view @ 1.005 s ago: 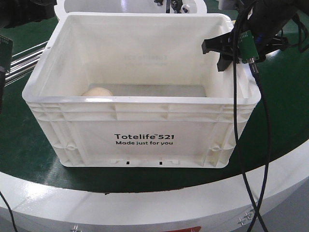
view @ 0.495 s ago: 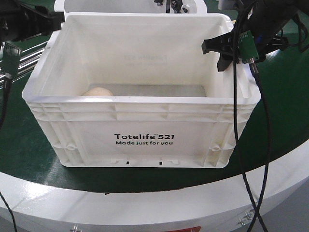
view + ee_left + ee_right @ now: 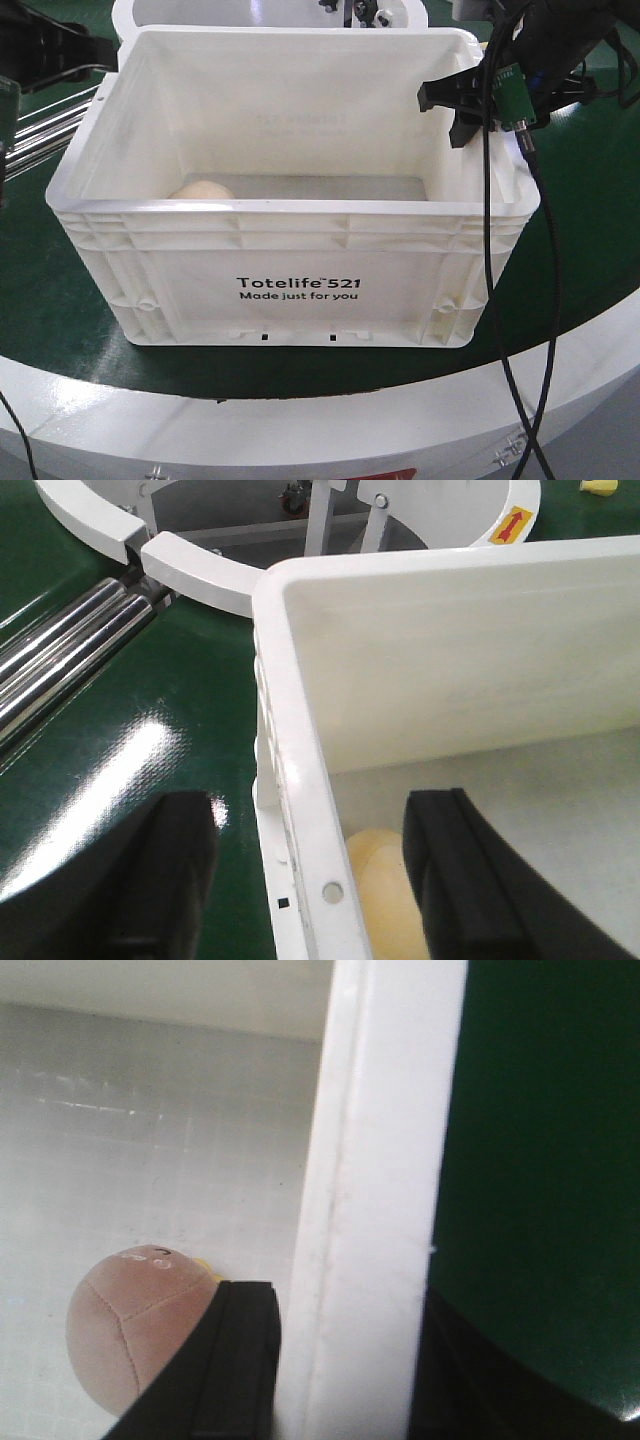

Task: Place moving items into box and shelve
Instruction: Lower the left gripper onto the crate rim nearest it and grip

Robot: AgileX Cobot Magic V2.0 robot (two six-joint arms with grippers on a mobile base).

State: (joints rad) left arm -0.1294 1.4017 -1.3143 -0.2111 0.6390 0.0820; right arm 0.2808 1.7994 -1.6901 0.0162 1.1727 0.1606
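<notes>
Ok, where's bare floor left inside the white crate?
The crate floor is bare through the middle, up to the far wall. Crowded: cream lump in the near-left corner, pinkish lump by the right wall, left gripper and right gripper straddling the side walls.

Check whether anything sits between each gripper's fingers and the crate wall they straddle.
Left gripper: the cream bun on the box floor shows between inner finger and wall, possibly below the fingers. Right gripper: nothing visible; the pinkish bun lies beyond the inner finger, away from the wall.
</notes>
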